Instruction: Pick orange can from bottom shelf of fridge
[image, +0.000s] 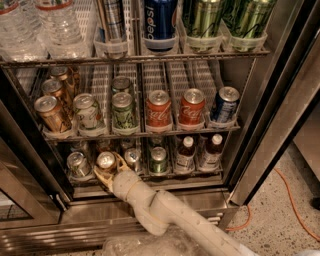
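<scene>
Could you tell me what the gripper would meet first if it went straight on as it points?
Most likely the orange can on the bottom shelf; the gripper sits right at it, pointing into the fridge; contact is unclear.

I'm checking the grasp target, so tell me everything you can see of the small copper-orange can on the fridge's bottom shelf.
The small copper-orange aluminium can is tipped forward at the front of the bottom wire shelf, second lane from the left, beside a silvery can. Its silver lid with pull tab shows; little of the shiny orange body is visible. The beige gripper sits at its lower front, hiding that part.
</scene>
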